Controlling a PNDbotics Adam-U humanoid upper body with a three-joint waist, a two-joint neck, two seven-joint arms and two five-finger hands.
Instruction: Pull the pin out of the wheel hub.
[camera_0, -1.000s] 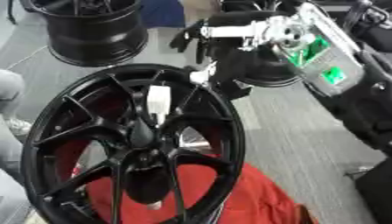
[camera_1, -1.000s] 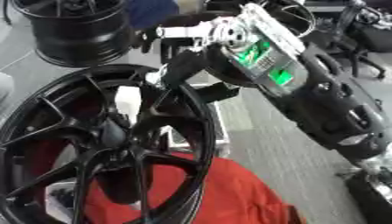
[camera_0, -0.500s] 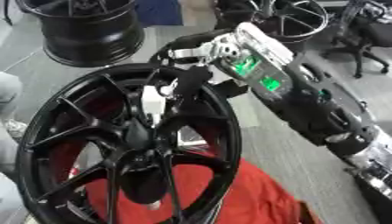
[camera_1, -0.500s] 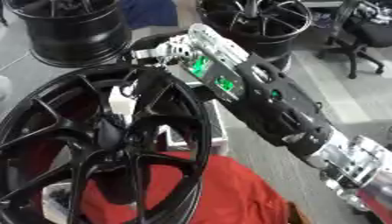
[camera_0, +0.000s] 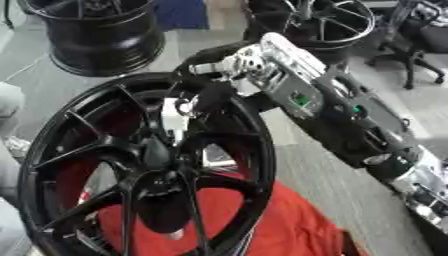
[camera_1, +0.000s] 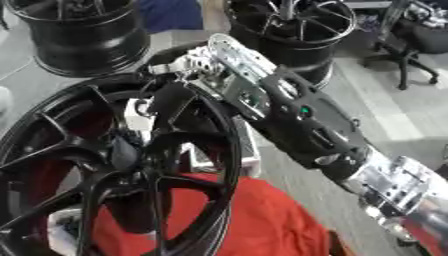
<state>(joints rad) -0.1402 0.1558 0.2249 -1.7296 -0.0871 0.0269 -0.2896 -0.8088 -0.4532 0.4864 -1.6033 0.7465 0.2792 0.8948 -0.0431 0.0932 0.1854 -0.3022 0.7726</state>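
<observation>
A large black wheel hub (camera_0: 131, 165) with thin spokes stands tilted on a red cloth (camera_0: 280, 225). A white pin (camera_0: 172, 119) sticks up out of its centre. My right arm, silver and black, reaches in from the lower right across the rim. My right hand (camera_0: 210, 97) sits at the pin's upper end, with its dark fingers curled against the top of the pin. The dark spokes hide the pin's lower end. My left hand does not show.
Two more black wheels stand at the back, one far left (camera_0: 96, 35) and one centre right (camera_0: 324, 25). A blue thing (camera_0: 184, 12) lies between them. An office chair (camera_0: 420, 40) is at the far right. Something grey (camera_0: 9, 105) shows at the left edge.
My right arm has swung left and down over the rim, bringing the hand from beside the hub onto the top of the pin. The pin still stands in the hub.
</observation>
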